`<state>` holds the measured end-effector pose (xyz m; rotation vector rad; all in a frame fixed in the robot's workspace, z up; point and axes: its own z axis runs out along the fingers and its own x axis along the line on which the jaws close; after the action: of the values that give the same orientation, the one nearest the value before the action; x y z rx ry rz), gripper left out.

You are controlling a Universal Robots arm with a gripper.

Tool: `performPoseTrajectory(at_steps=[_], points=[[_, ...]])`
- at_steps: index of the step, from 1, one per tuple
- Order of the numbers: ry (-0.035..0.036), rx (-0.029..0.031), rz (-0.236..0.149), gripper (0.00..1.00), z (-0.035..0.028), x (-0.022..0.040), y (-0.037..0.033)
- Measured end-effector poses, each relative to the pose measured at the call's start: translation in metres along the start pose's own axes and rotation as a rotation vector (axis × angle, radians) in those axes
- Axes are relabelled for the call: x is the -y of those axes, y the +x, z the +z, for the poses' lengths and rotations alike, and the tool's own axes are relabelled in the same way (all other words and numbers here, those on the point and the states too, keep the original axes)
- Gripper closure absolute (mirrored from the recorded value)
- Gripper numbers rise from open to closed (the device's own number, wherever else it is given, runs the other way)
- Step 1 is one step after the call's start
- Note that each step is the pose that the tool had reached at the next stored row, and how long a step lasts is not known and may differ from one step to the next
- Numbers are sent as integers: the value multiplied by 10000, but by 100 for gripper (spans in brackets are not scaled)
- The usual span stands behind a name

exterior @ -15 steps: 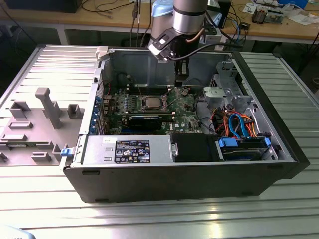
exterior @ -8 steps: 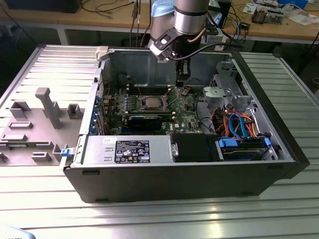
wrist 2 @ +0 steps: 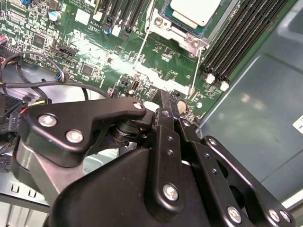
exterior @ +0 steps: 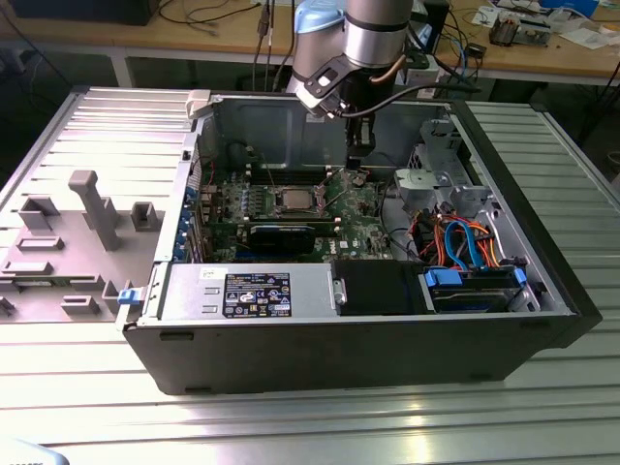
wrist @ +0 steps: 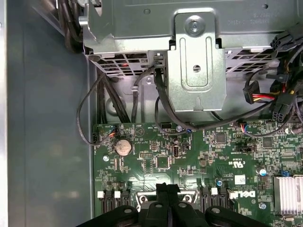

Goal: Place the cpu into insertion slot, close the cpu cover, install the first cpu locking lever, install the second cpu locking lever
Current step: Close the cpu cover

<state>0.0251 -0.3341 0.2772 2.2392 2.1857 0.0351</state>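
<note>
The cpu [wrist 2: 194, 10], with its dull silver top, lies in the insertion slot [exterior: 294, 201] on the green board. A silver frame, the cpu cover [wrist 2: 177, 32], lies around it. Two thin wire levers [wrist 2: 141, 49] [wrist 2: 195, 71] reach out from the socket across the board; I cannot tell whether they are latched. My gripper [wrist 2: 165, 94] [wrist: 168, 187] is shut with nothing in it, hovering over the board edge a short way from the socket. In the exterior view the gripper [exterior: 358, 155] hangs to the right of the socket, inside the open case.
Long black memory slots [wrist 2: 236, 38] run beside the socket. A coin battery [wrist: 124, 146] and a metal drive cage [wrist: 196, 71] with cables lie near the gripper. A black card [exterior: 281, 235] and the power supply [exterior: 252, 291] sit nearer the front. Grey fixtures [exterior: 77, 232] stand outside the case.
</note>
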Motion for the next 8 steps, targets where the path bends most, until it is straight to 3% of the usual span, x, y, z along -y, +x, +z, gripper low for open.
performPoseTrajectory(at_steps=[8], points=[[0,0,0,89,2,-48,1]])
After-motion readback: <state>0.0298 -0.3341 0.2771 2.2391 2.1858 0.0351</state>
